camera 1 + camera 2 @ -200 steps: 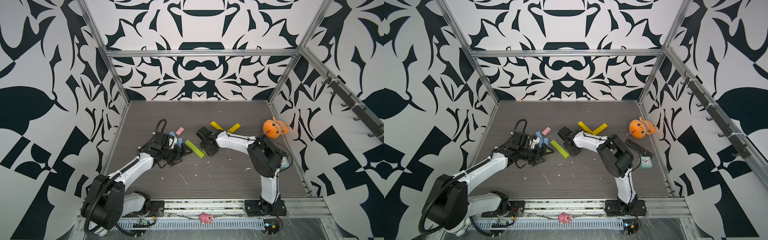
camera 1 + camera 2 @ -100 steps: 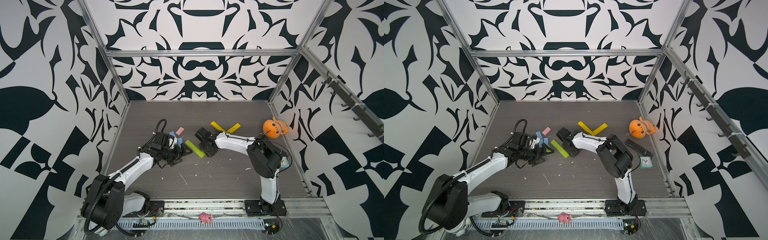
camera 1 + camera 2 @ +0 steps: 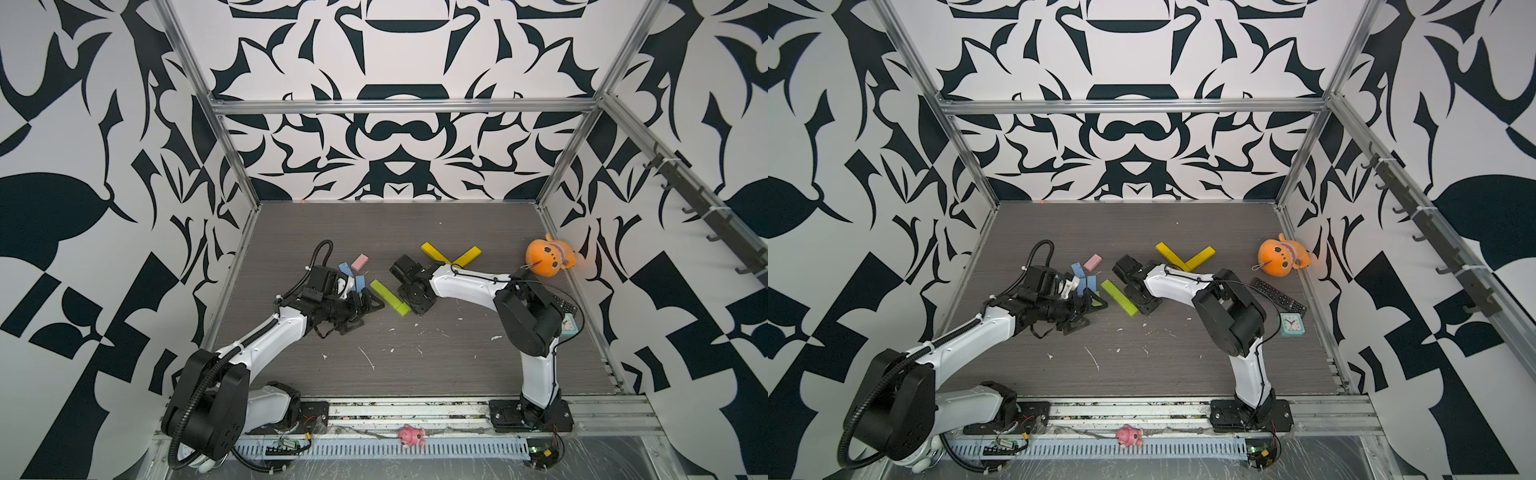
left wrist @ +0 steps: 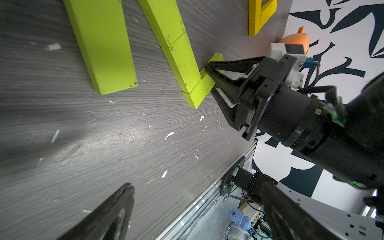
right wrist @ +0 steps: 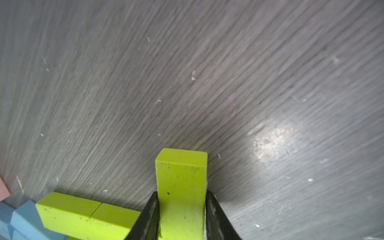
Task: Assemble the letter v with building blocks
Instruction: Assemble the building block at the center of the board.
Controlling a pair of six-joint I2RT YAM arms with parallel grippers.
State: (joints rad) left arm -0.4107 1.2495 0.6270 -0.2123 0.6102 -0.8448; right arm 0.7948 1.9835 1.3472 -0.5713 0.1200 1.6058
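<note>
**Gripping a lime block at the end of the lime row**

The right tool (image 5: 181,194) is closed narrowly on a short lime block (image 5: 181,172). The right wrist view shows one black finger (image 5: 148,218) pressed against each long side. In the left wrist view, this block meets the near end of the lime row (image 4: 172,45), a line of bricks laid end to end, and the two form a corner. I cannot tell whether the block rests on the desk (image 3: 415,374) or hangs just above it.

The left tool (image 3: 365,316) stands wide and holds nothing. It sits low over the desk, on the left arm's side of the row. A wide lime block (image 4: 104,45) lies flat beside the row, roughly parallel to it and apart from it, close to the left tool.

In both top views the row lies slantwise near the middle of the desk, between the two tools. Behind the right arm, two yellow bars (image 3: 432,251) meet at one end in a V shape, and the arm partly covers the joint. Three blue blocks (image 3: 345,268) and a pink block (image 3: 360,262) lie in a loose cluster just behind the left tool.

An orange plush (image 3: 548,259) sits by the wall on the right arm's side. A remote (image 3: 1279,296) and a small clock (image 3: 1291,324) lie near it, well apart from the blocks.
</note>
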